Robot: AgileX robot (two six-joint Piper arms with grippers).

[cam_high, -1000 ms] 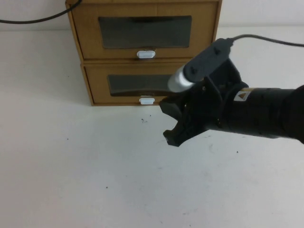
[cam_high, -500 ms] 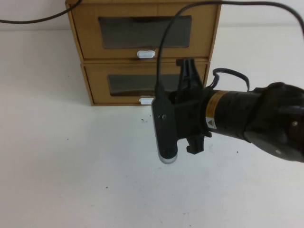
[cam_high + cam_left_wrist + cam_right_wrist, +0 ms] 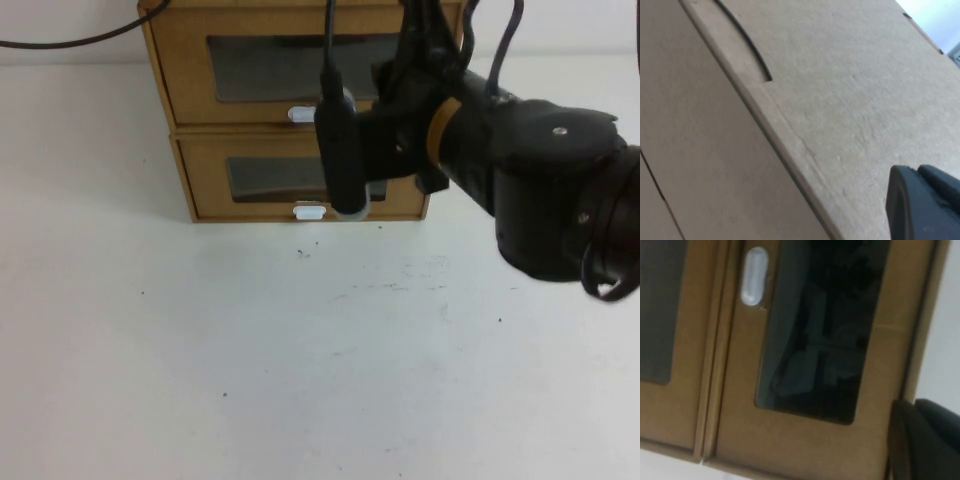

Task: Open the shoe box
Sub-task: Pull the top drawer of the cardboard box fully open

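The left gripper [image 3: 925, 202] shows only in its own wrist view, close against a plain cardboard panel with a folded seam, and whether it is spread or closed cannot be told. It does not appear in the high view. On the white table [image 3: 200, 350], a black cable [image 3: 60, 42] trails in at the far left corner. To its right, two cardboard shoe boxes stand stacked against the far edge, the upper shoe box [image 3: 185, 70] squarely on the lower shoe box [image 3: 205, 185]. Each front carries a dark window [image 3: 260, 65] and a small white tab centred under it: the upper tab [image 3: 307, 114] and the lower tab [image 3: 309, 211]. These look like light card boxes, stiff enough to keep their shape but easy to dent or crease. They are probably light enough to slide or tip on the smooth table if pulled hard. The window film seems thin and should not be pushed. A tab is the sensible place to take hold; it is small and likely slick plastic, so a pinch or hook must sit squarely on it and the pull should run straight toward the near edge. Further right, the right gripper [image 3: 420, 40] hangs in front of the upper shoe box's right half with its jaws pressed together, holding nothing. Its wrist camera [image 3: 340, 150] dangles across the lower front, just right of both tabs.
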